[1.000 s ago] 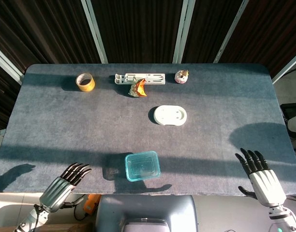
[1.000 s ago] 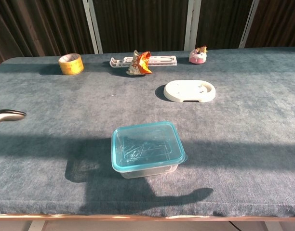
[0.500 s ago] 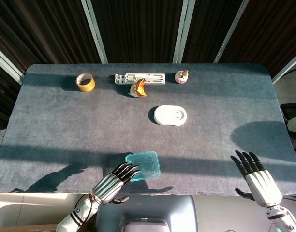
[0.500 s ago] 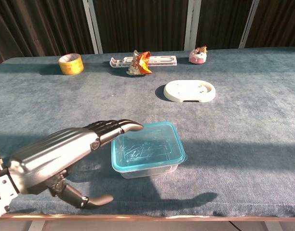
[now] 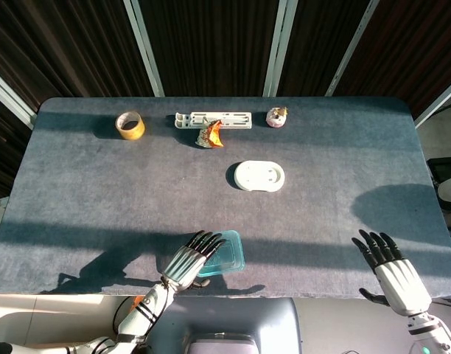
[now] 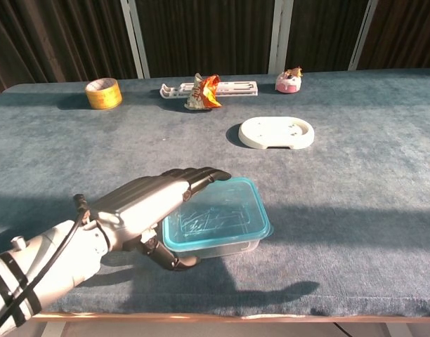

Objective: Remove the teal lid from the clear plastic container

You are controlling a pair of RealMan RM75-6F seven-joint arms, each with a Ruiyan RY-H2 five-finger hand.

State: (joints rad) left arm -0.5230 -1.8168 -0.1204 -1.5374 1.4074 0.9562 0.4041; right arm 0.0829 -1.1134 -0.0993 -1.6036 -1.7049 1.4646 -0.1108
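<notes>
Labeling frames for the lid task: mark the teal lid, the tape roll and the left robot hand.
teal lid [image 6: 225, 214]: chest view, bare centre of its top.
tape roll [image 6: 103, 93]: chest view, outer side.
left robot hand [image 6: 148, 200]: chest view, back of the hand.

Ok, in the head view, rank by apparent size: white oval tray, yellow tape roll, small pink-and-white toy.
1. White oval tray
2. Yellow tape roll
3. Small pink-and-white toy

The tape roll and the toy look close in size.

We see hard sunlight falling across the table [image 5: 78, 192], leaving bright bands and a dark band of shade near the front edge. Shadows are sharp-edged: a rounded one lies at the table's right side, and the left hand [image 6: 148, 203] throws a dark patch beneath itself. Both views are crisp, without motion blur. The backdrop stays dim. The metal hand glints faintly.
</notes>
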